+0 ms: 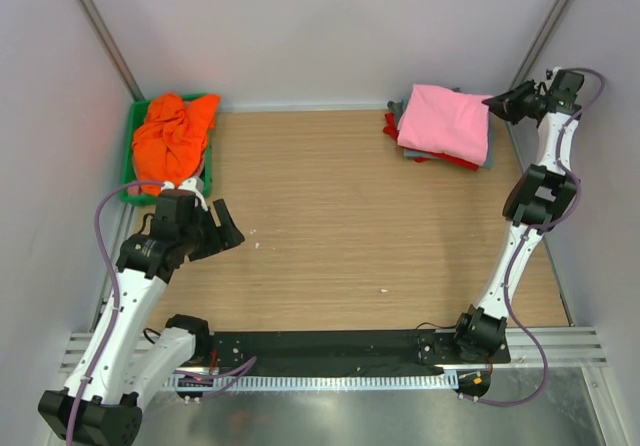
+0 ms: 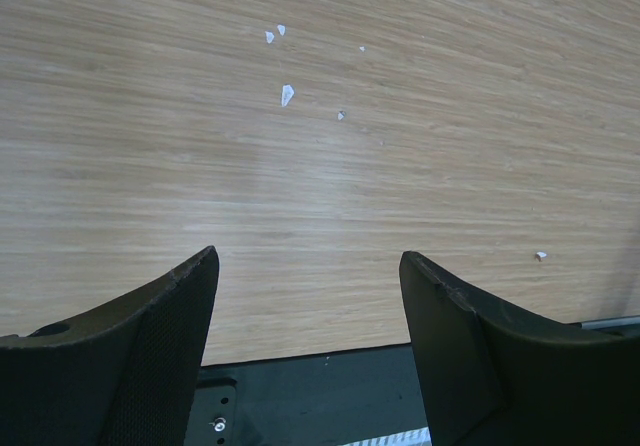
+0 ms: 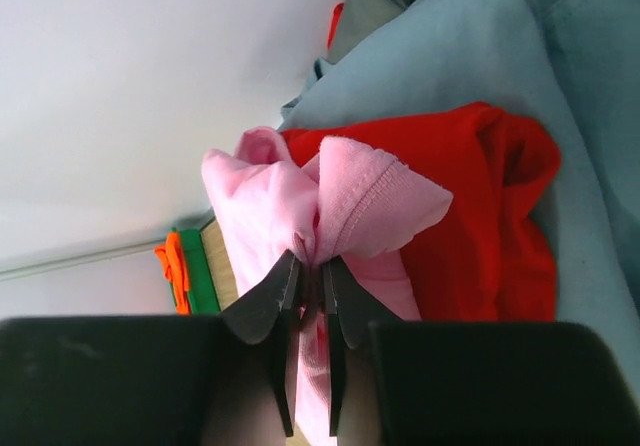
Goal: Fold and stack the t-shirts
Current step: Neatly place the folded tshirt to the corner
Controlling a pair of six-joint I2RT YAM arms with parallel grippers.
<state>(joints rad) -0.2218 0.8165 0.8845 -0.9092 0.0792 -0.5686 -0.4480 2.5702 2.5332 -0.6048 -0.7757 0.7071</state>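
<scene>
A folded light pink t-shirt (image 1: 445, 121) tops a stack at the back right, over a red t-shirt (image 1: 452, 159) and a grey one (image 1: 399, 113). My right gripper (image 1: 497, 104) sits at the stack's right edge. In the right wrist view it (image 3: 318, 266) is shut on a bunched edge of the pink t-shirt (image 3: 370, 196), with red cloth (image 3: 480, 206) and grey cloth (image 3: 500, 46) behind. A crumpled orange t-shirt (image 1: 172, 136) lies in the bin at the back left. My left gripper (image 1: 225, 228) hangs open over bare wood, empty (image 2: 310, 266).
The green bin (image 1: 128, 161) stands against the left wall. White walls close in at the back and on both sides. Small white crumbs (image 2: 287, 93) lie on the wooden table (image 1: 340, 216). A black base plate (image 1: 330, 351) runs along the near edge.
</scene>
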